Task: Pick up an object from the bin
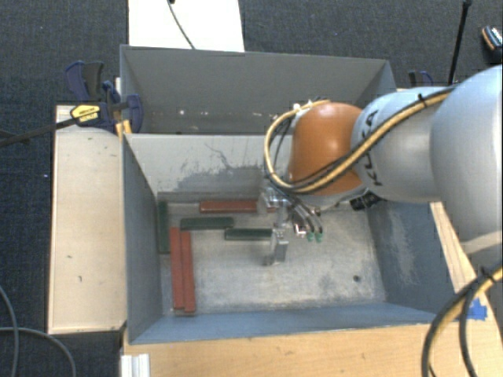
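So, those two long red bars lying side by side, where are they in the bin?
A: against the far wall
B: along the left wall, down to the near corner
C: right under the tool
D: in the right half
B: the red bars lie side by side along the left wall of the bin, well to the left of the tool.
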`<state>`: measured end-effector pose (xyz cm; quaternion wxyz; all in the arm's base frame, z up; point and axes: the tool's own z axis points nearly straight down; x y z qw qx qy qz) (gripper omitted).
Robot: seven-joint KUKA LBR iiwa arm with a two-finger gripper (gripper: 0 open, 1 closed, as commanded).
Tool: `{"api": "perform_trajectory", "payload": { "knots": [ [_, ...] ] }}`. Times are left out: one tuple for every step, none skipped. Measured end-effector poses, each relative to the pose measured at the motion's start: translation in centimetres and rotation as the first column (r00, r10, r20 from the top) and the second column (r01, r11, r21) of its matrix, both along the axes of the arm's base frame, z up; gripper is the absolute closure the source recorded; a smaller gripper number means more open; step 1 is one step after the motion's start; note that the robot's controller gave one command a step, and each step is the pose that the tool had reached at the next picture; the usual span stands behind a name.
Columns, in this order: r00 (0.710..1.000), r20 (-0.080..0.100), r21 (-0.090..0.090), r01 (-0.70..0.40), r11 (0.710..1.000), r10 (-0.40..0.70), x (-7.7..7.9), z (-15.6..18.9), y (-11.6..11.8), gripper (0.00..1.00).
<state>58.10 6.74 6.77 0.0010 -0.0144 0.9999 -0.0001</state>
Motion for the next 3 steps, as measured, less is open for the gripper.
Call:
{"api": "perform_trajectory", "payload": {
  "knots": [
    [1.0, 0.001, 0.002, 0.003, 1.0, -0.003, 0.0, 0.3, 0.3, 1.0],
    [0.999, 0.009, 0.004, 0.032, 0.999, -0.032, -0.2, 12.4, 4.3, 1.0],
    [0.968, 0.009, -0.001, -0.252, 0.968, 0.252, 0.4, 22.4, 1.5, 1.0]
  ]
}}
